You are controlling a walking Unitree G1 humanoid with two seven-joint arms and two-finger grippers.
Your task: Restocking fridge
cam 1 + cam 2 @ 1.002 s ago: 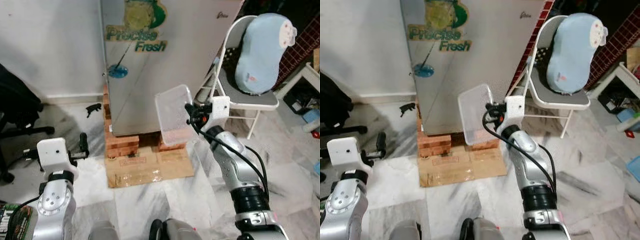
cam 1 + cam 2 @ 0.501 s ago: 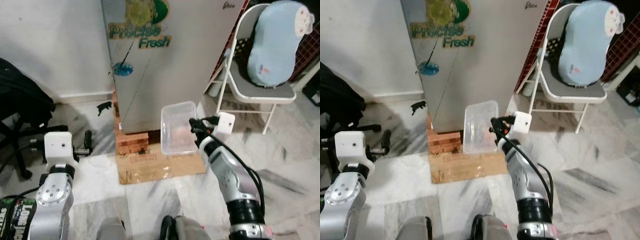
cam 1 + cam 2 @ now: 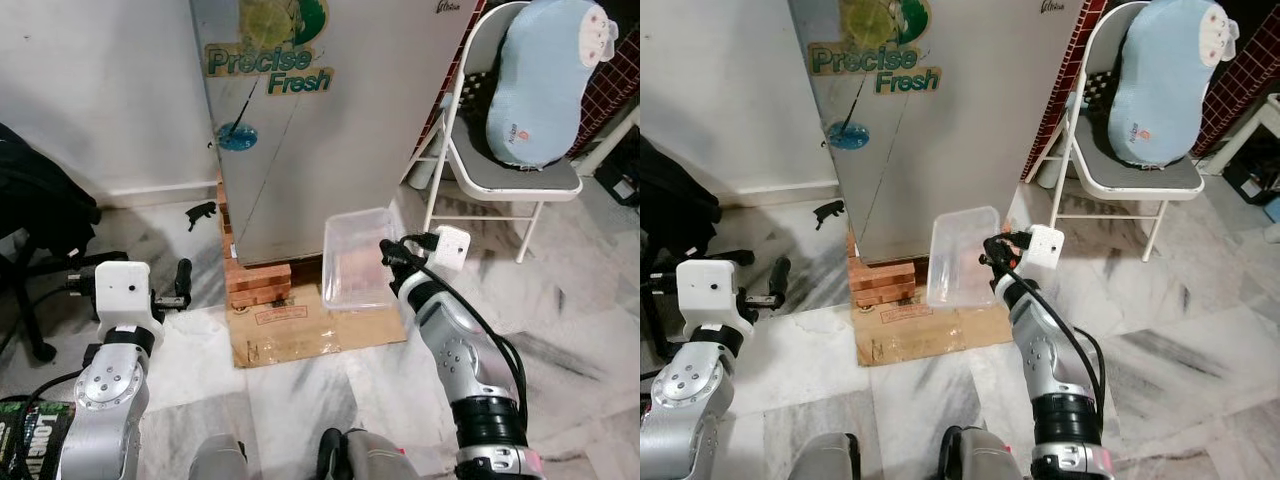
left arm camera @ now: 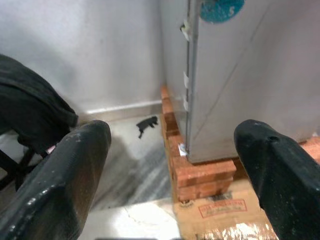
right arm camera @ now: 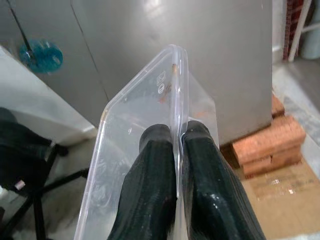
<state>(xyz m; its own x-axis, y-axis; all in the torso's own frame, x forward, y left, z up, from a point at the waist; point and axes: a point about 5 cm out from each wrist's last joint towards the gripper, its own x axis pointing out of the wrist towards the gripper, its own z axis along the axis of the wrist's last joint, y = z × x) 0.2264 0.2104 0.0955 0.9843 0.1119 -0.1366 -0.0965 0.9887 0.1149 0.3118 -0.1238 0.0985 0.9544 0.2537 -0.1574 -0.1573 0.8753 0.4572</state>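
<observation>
Clear plastic container point(image 3: 357, 258): pinched by one wall in right gripper point(image 5: 175, 137), fingers closed on it, held before closed fridge point(image 3: 330, 120). Probably light, thin, flexible, slippery; best gripped at rim. Left gripper point(image 4: 170, 165): spread wide, holding nothing.

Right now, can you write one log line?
right claw: shut on clear plastic container | left claw: open, holding nothing | fridge: door closed

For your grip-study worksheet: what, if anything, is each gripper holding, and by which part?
The right gripper pinches the clear plastic container by its rim edge. The left gripper is open and holds nothing.
</observation>
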